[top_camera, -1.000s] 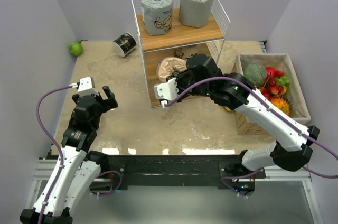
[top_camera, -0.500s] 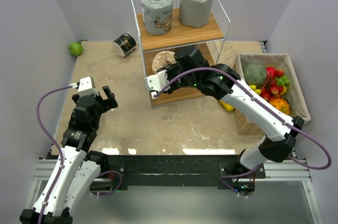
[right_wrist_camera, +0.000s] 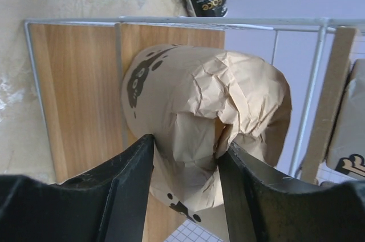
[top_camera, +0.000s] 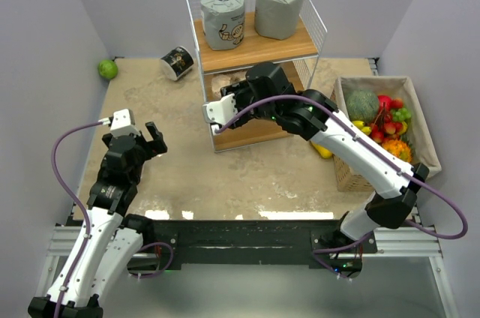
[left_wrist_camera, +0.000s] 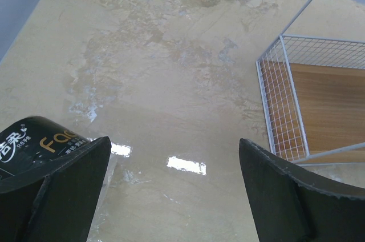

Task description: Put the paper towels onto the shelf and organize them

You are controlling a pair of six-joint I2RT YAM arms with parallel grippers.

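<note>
Left end effector (top_camera: 154,139) hangs wide open above the worktop's (top_camera: 225,175) left edge. Under the shelf's (right_wrist_camera: 74,82) top board, the right end effector (right_wrist_camera: 186,142) straddles the beige roll's (right_wrist_camera: 211,111) crumpled top; gripping or loose, I cannot tell. Best: release once steady, retreat straight, clear of wire.

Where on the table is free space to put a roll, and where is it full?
Free: the table front between the left gripper and the shelf, and the back strip between lime and black roll. Full: the shelf top, two rolls; right side, basket.
</note>
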